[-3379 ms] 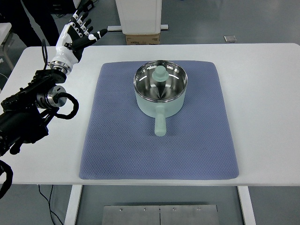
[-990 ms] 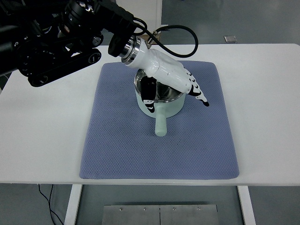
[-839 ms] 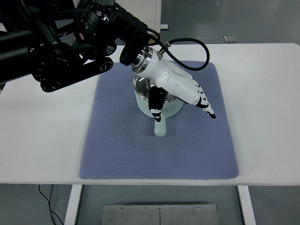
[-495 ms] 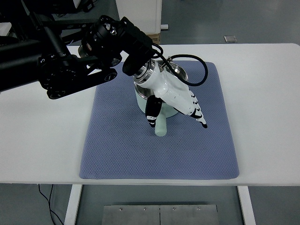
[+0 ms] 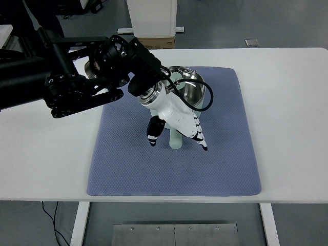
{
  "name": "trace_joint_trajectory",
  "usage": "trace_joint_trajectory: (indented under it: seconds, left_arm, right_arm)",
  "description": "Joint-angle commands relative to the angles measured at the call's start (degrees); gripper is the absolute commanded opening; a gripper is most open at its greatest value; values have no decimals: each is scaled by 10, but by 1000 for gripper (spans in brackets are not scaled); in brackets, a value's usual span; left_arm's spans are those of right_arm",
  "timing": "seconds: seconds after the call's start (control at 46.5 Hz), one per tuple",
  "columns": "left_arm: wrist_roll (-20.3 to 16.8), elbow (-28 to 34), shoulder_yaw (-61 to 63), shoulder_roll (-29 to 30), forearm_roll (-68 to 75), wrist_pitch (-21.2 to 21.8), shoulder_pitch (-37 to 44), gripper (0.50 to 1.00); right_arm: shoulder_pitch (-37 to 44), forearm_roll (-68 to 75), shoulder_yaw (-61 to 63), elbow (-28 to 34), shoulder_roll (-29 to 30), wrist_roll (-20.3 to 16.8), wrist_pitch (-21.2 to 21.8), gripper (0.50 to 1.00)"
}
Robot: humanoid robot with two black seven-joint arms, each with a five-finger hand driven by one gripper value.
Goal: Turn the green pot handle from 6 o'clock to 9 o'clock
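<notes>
The left hand (image 5: 177, 123) has come down and toward the robot over the last second, sliding from above the green pot (image 5: 185, 92) to the pot handle (image 5: 175, 139), which it now straddles: thumb on the picture's left of the handle, the other fingers (image 5: 197, 136) stretched past its right side. The fingers are extended and loose, closed on nothing, and whether any of them touches the handle cannot be told. The handle has not moved; it points at 6 o'clock toward the robot, so the turn has not begun, and the hand looks placed to push it sideways to the picture's left. The pot sits at the far middle of the blue mat (image 5: 128, 164) on the white tabletop (image 5: 292, 128), partly hidden by the black arm (image 5: 77, 77). The mat on the 9 o'clock side is free. The right hand is out of sight.
</notes>
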Motion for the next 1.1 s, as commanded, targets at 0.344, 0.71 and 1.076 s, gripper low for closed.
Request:
trace_joint_trajectory:
  seconds: [0.344,0.71,1.076]
  left_arm:
    - [0,1,19,-5,5,1,15,1000]
    - [0,1,47,-12,5,1,15,1000]
    - [0,1,56,-11,4,1,15,1000]
  right_arm:
    - [-1,0,0,0,0,0,0,1000]
    - [0,0,0,0,0,0,0,1000]
    - [-1,0,0,2,0,0,0,1000]
